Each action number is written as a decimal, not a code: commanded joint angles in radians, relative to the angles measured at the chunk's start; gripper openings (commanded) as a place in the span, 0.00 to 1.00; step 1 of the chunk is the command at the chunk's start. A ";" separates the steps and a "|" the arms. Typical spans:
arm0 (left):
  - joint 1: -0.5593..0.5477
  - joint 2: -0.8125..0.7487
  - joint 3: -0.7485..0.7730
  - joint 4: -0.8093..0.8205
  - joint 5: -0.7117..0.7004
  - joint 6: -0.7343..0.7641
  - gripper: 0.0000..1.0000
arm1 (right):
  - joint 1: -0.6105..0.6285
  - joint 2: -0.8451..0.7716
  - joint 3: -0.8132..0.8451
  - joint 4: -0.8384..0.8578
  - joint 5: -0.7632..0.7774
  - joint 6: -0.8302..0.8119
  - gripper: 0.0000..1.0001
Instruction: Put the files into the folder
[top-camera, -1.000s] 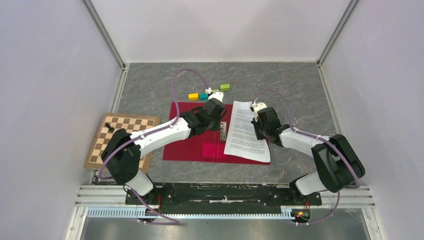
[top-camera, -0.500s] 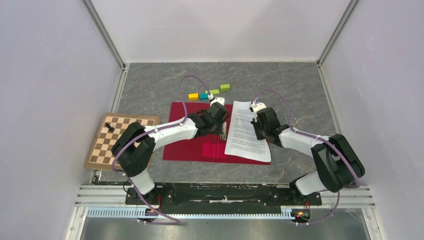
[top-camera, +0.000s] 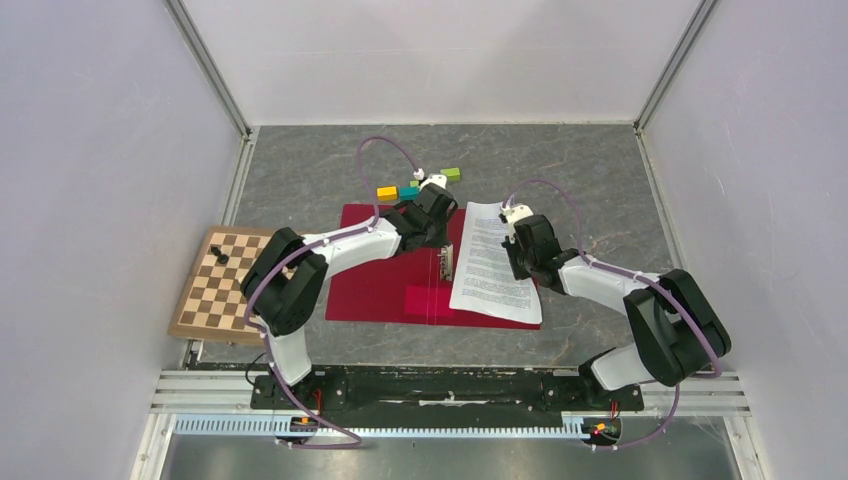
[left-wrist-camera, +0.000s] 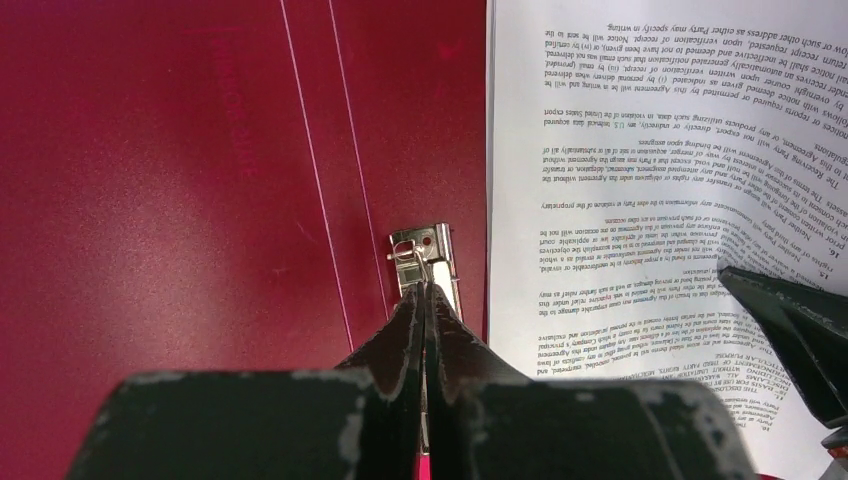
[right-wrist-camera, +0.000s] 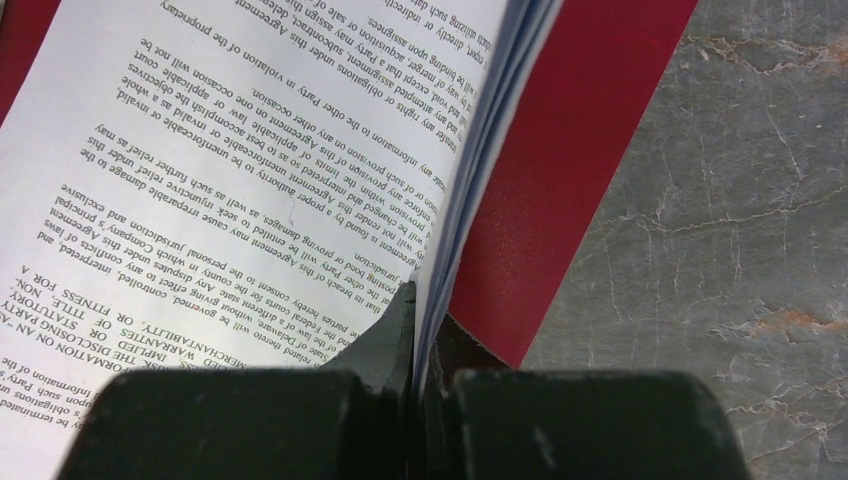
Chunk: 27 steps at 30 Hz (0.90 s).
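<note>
Two claws are at work on the open folder (top-camera: 385, 285), which lies flat in the middle of the table (top-camera: 600, 180). The files (top-camera: 490, 262) rest on its 3 o'clock half, their 12 o'clock end poking just past the red cover. The left gripper (left-wrist-camera: 425, 300) is closed to a hairline at the metal clip (left-wrist-camera: 422, 255) on the spine and seems to nip its lever. The right gripper (right-wrist-camera: 415, 300) is clamped tight on the 3 o'clock edge of the files, which curl upward there.

Trouble would most likely start at that curled edge. The sheets fan apart above the fingers, so a sideways push toward 9 o'clock could buckle the top pages while the lower ones slip free. The files' 9 o'clock edge lies just beside the clip, not under it. If the lever is let go too soon, the clip would probably shut on nothing or crease the margin.

Much is masked. In the overhead view the left arm covers the 12 o'clock part of the spine. Neither wrist view shows whether the clip is raised, and the right claw's lower finger is buried under paper. A wooden chessboard (top-camera: 240, 285) sits at 9 o'clock, and small coloured blocks (top-camera: 388, 193) at 12 o'clock, both well apart from the files.
</note>
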 joint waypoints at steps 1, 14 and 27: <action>0.000 -0.003 0.030 0.010 -0.022 -0.023 0.02 | 0.002 -0.031 0.007 0.006 0.015 -0.016 0.00; 0.049 -0.298 -0.357 0.242 0.177 -0.096 0.08 | 0.003 -0.022 0.008 0.006 0.010 -0.014 0.00; 0.147 -0.168 -0.501 0.758 0.596 -0.309 0.04 | 0.002 -0.021 0.008 0.003 0.010 -0.015 0.00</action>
